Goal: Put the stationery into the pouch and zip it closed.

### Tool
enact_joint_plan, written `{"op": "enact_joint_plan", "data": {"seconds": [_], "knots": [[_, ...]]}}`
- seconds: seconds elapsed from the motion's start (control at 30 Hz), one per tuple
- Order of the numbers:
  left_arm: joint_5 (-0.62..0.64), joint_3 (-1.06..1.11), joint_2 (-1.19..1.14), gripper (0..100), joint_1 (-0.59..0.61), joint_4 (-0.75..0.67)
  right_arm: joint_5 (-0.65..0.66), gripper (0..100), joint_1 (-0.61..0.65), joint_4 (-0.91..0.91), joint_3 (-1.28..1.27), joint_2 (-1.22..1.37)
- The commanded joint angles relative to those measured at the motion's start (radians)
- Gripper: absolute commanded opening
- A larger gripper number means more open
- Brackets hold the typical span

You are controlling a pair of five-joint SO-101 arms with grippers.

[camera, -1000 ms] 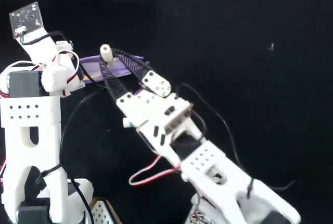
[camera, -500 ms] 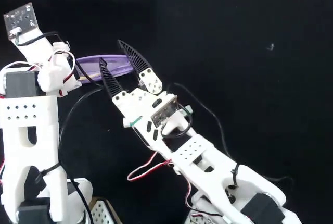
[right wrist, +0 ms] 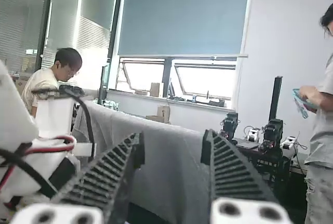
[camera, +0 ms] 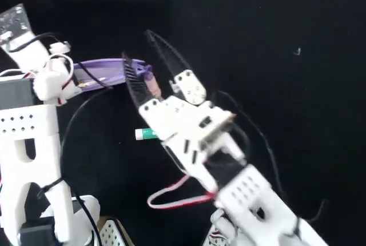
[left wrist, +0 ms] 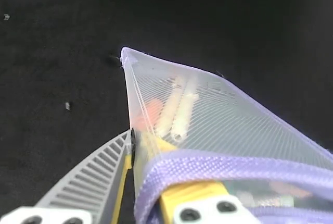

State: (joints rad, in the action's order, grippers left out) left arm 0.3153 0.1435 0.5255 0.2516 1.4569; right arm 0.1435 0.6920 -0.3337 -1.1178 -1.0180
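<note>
Left gripper (left wrist: 138,139) of mine is clamped on the purple mesh pouch (left wrist: 218,120) by its zipper edge, far left above the black table (camera: 286,114). Pale sticks (left wrist: 178,110) show inside. Right gripper (right wrist: 174,146) is partly open, tilted up, grasping nothing.

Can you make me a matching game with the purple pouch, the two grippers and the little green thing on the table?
Things:
1. pouch
2. right gripper
3. green-tipped stick
4. left gripper

States:
A. open, holding nothing
B. lying on the black table
C. purple mesh with stationery inside
D. shut on the pouch's edge

Pairs: 1-C, 2-A, 3-B, 4-D.
</note>
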Motion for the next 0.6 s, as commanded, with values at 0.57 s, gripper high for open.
{"op": "enact_joint_plan", "data": {"seconds": [0.57], "knots": [[0.003,0.027,0.012,3,0.263,-0.133,0.344,18.0,0.061,0.921,0.108,-0.087]]}}
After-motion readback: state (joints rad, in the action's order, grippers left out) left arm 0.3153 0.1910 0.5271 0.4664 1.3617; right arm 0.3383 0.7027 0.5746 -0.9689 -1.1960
